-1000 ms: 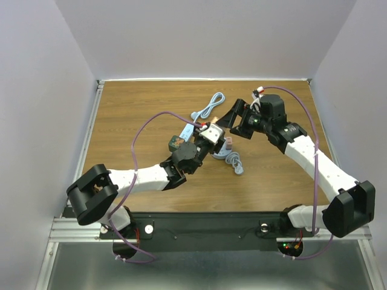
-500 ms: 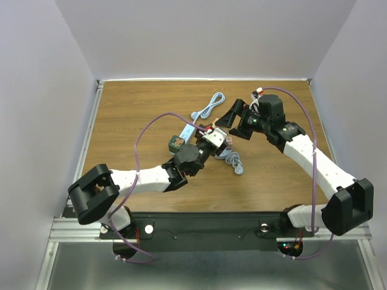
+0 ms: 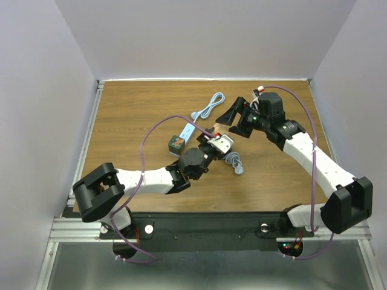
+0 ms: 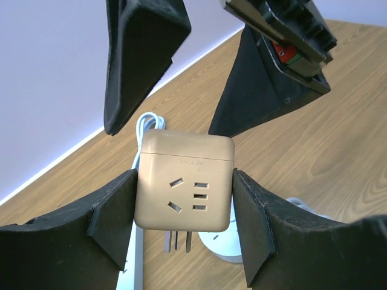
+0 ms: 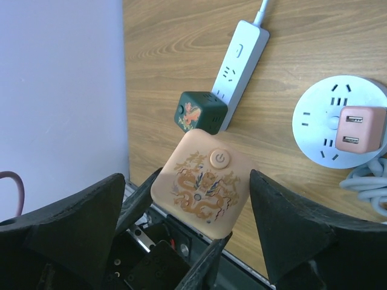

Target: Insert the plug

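Note:
A beige cube plug (image 4: 184, 181) with a gold dragon on its top face (image 5: 201, 183) is held off the table. My left gripper (image 4: 184, 202) is shut on its two sides, and its metal prongs (image 4: 178, 240) point down. In the top view the plug (image 3: 217, 129) sits at mid-table in my left gripper (image 3: 219, 138). My right gripper (image 5: 186, 178) is wide open, its fingers (image 5: 308, 235) standing either side of the plug without touching it. In the top view my right gripper (image 3: 233, 118) is just to the right of the plug.
A white power strip (image 5: 242, 60) lies on the wood with a dark green cube (image 5: 199, 113) at its near end. A round white socket (image 5: 329, 106) carries a pink adaptor (image 5: 361, 128). A grey cable (image 3: 236, 163) is coiled beside it.
My left gripper has barely moved the beige plug, which is still close to my open right gripper. The right arm has barely shifted.

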